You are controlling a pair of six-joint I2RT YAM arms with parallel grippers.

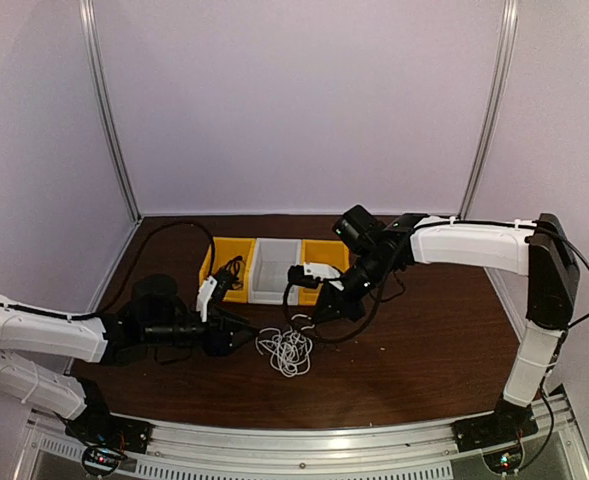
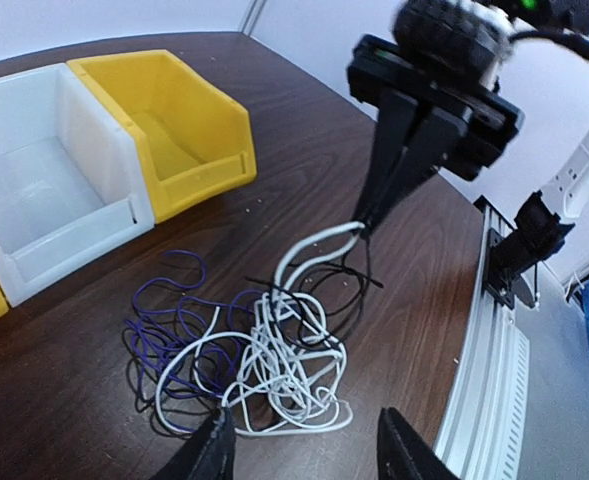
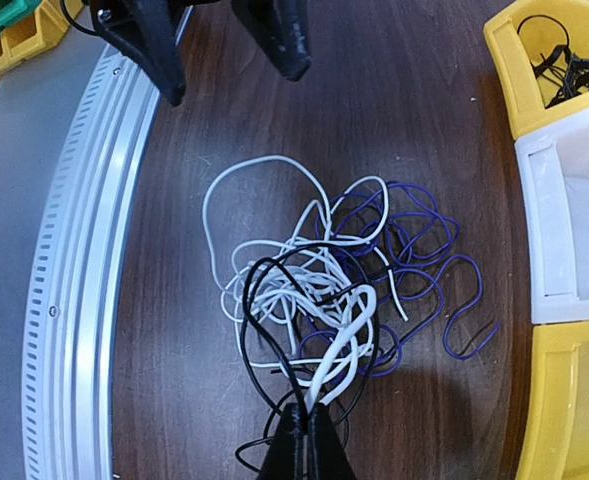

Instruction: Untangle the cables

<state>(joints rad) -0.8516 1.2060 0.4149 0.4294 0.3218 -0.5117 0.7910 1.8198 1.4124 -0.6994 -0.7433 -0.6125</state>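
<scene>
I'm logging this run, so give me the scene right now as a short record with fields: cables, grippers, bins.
cables: white cable, purple cable and black cable tangled in one pile on the table
right gripper: shut on white cable strands raised from the pile; black cable seems caught too
left gripper: open, beside the pile, holding nothing
bins: white bin next to yellow bin, beyond the pile
untangled: no

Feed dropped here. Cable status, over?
Right claw shut on white cable and black cable. Left claw open beside the heap. Purple cable tangled in. Nothing blocking.
</scene>
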